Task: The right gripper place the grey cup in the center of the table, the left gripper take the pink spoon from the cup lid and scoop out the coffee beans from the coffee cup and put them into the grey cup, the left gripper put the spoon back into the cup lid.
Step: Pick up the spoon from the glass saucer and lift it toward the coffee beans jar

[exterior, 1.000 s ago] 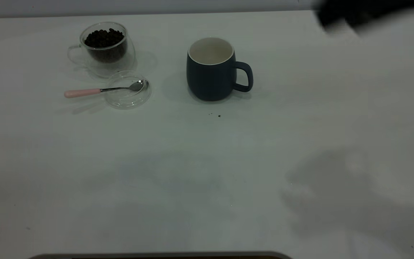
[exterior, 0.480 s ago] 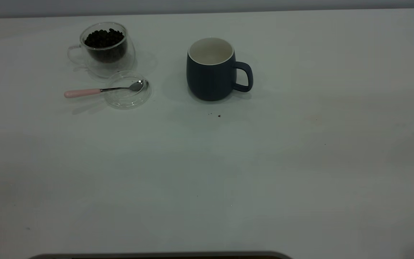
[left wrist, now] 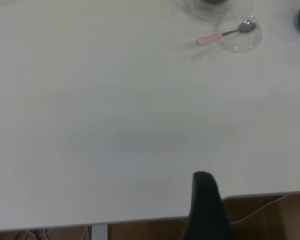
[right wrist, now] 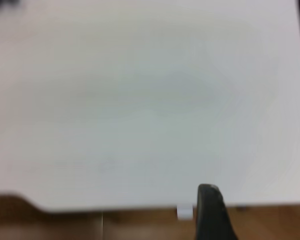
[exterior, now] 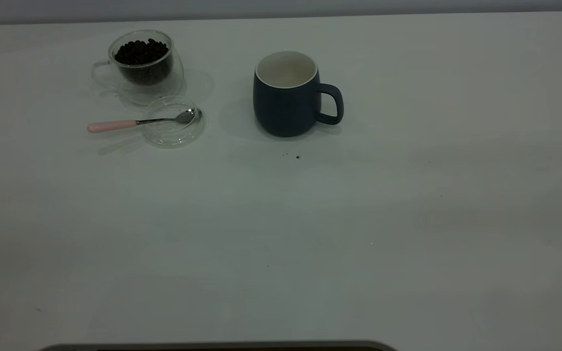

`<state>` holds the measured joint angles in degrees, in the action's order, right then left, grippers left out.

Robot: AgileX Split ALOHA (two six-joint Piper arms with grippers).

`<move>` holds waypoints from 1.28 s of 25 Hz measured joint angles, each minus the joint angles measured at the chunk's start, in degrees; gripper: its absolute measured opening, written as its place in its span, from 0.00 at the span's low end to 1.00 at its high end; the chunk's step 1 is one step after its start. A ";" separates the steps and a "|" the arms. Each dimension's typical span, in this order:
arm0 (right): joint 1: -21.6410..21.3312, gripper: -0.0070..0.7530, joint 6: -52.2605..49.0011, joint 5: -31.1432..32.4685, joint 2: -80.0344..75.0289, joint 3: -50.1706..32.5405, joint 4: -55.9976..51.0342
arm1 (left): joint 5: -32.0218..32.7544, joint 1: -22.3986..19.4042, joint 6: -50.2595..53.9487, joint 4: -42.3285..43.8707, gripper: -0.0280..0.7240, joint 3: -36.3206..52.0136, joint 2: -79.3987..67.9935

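On the white table (exterior: 408, 219), nothing is being handled.

Toward the middle stands the grey cup (exterior: 288, 95), handle to the right; left of it the glass coffee cup (exterior: 140, 66) holds beans, and the pink spoon (exterior: 130, 123) rests with its bowl in the cup lid (exterior: 173, 129). Only one dark fingertip of each of the left gripper (left wrist: 205, 207) and right gripper (right wrist: 212, 212) shows, at the table's edge; how their jaws stand I cannot tell.
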<state>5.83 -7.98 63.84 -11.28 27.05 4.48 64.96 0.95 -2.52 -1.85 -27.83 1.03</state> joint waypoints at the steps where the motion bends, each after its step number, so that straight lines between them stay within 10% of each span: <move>1: -0.68 0.67 0.05 0.15 2.14 0.00 0.00 | 0.00 0.00 0.03 0.00 0.80 0.00 0.00; 32: -4.29 0.67 14.01 0.50 9.34 -0.02 -9.25 | 0.00 0.00 0.03 0.00 0.80 0.00 0.00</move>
<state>1.54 6.03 64.34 -1.94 27.03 -4.77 64.96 0.95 -2.49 -1.85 -27.83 1.03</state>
